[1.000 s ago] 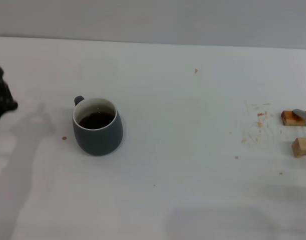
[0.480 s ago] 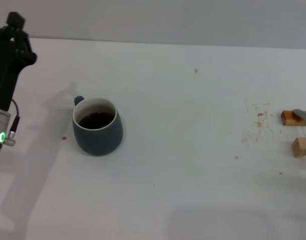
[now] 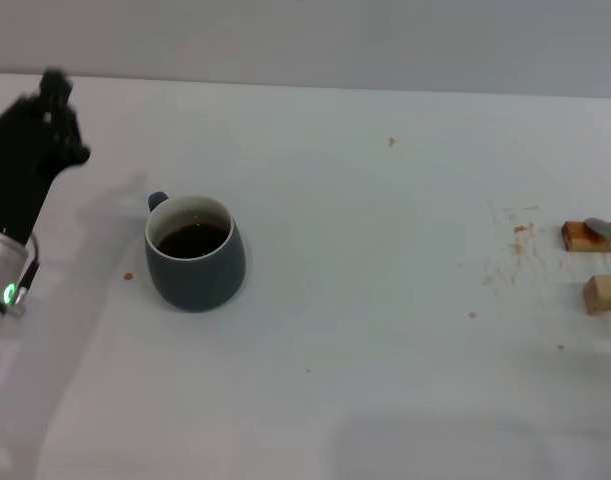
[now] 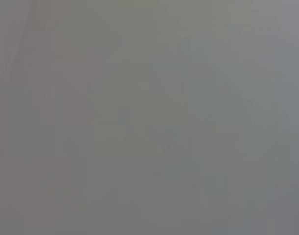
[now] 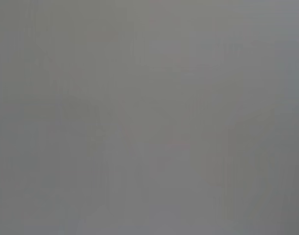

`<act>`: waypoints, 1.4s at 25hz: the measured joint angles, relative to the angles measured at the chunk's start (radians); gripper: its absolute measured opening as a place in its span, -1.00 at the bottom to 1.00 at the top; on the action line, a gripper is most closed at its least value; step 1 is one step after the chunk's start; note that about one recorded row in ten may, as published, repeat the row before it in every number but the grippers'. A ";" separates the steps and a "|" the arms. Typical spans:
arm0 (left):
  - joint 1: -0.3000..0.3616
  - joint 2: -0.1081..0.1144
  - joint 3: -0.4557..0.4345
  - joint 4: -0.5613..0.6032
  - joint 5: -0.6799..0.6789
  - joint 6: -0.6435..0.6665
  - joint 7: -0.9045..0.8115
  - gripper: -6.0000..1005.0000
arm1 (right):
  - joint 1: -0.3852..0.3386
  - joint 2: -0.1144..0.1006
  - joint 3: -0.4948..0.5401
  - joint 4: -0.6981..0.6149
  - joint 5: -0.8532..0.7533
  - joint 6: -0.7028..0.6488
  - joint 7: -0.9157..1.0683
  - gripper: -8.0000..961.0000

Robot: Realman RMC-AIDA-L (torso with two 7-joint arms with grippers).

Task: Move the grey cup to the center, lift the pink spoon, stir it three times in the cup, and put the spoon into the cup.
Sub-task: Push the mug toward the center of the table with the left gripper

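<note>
Left gripper (image 3: 57, 110) up at the far left; whether it is released or clenched cannot be told.

The grey cup (image 3: 195, 255), squat and rounded with a white rim and dark liquid inside, sits left of centre on the smooth white table (image 3: 365, 380), with bare room around it. The pink spoon (image 3: 609, 245), thin, lies across two tan wooden blocks (image 3: 595, 265) at the right edge. Both wrist views show blank grey.

Soft, even light falls on the white table (image 3: 385, 300), the left gripper (image 3: 47, 120) is smeared by motion blur and throws a faint shadow to its right, and both wrist views show only featureless grey.
</note>
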 joint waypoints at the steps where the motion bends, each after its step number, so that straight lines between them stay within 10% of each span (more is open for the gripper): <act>1: 0.001 -0.005 -0.010 0.021 -0.003 -0.033 0.003 -0.99 | 0.000 0.000 -0.001 0.000 -0.002 0.000 0.001 0.55; 16: 0.081 -0.023 -0.093 0.152 0.001 -0.190 0.029 -0.99 | -0.008 0.001 -0.012 0.017 -0.065 -0.028 0.004 0.55; 35: 0.106 -0.030 0.154 0.006 0.003 -0.256 0.162 -0.99 | -0.068 0.001 -0.029 0.022 -0.130 -0.136 0.080 0.55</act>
